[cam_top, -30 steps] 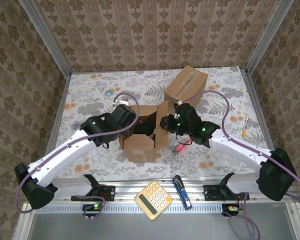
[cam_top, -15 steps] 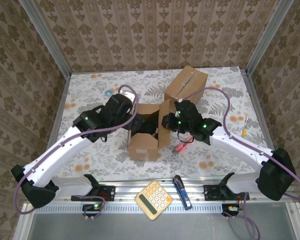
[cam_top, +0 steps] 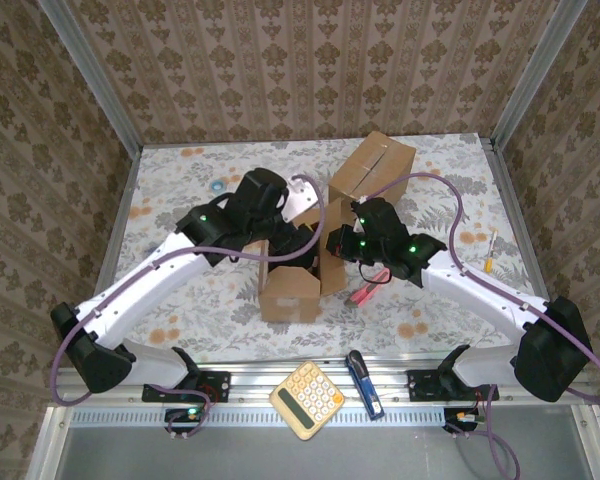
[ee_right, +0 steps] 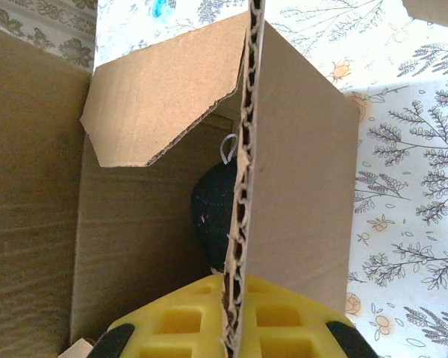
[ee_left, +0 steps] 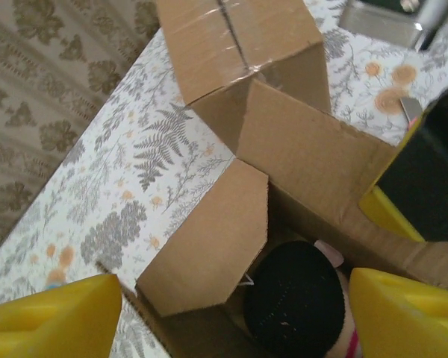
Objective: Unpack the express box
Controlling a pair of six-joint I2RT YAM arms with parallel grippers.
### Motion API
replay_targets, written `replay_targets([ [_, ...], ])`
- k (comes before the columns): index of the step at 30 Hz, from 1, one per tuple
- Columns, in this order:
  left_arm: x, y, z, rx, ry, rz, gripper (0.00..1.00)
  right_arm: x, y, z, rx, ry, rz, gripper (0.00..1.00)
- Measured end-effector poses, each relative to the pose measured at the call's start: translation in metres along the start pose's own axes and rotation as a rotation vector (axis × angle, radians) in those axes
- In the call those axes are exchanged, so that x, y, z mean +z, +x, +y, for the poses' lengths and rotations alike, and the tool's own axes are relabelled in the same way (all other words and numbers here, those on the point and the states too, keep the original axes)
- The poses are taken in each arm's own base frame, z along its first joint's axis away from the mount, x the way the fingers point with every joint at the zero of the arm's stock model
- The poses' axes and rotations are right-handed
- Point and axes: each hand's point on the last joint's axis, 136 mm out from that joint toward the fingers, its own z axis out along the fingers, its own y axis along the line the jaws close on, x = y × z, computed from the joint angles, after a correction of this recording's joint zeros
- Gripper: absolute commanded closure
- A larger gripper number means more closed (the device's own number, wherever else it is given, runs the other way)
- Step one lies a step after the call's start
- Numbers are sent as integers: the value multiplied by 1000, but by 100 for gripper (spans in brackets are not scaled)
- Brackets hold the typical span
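Note:
The open express box (cam_top: 290,290) stands mid-table with its flaps up. My left gripper (cam_top: 300,243) hangs over its opening; in the left wrist view its yellow fingers (ee_left: 52,317) stand wide apart, open, the gripper (ee_left: 235,317) above a black round item (ee_left: 299,309) lying inside the box beside an inner flap (ee_left: 209,246). My right gripper (cam_top: 338,243) is shut on the box's right flap (ee_right: 299,171), whose corrugated edge runs between the yellow pads (ee_right: 179,321). The black item (ee_right: 213,205) shows behind that flap.
A second, taped box (cam_top: 372,168) sits behind the open one, close to both wrists. A red object (cam_top: 363,293) lies right of the box. A calculator (cam_top: 307,400) and a blue tool (cam_top: 364,383) rest at the near rail. A small blue cap (cam_top: 218,185) lies far left.
My left arm has swung right from the box's left side to over its opening, and its gripper has gone from shut to open. The right gripper has kept hold of the flap.

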Motion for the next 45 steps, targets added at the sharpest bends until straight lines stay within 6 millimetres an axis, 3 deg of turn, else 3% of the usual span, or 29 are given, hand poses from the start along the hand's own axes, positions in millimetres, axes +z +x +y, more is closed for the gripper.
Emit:
replay_targets([
  [10,38,44,-34,310,64,53,21,-5,0,-3,0,10,4,100],
  [15,42,38,-30,371,35,36,24,-5,1,-3,0,8,7,100],
  [23,80,55,-21,461,-15,131,32,-6,0,-3,0,7,5,100],
  [34,93,56,1,520,-154,138,56,-8,0,-6,-2,16,5,100],
  [35,93,55,2,523,-163,137,61,-8,0,-6,-2,15,5,100],
  [36,93,55,3,523,-168,138,78,-8,0,-6,-2,15,5,100],
  [37,92,55,4,525,-174,141,85,-8,0,-6,-2,15,5,100],
  [41,91,51,10,528,-206,143,92,-8,0,-5,-2,14,7,100],
  [43,89,47,15,525,-227,138,100,-8,0,-5,-4,13,7,100],
  [45,87,43,18,523,-239,136,100,-8,0,-5,-9,13,7,100],
])
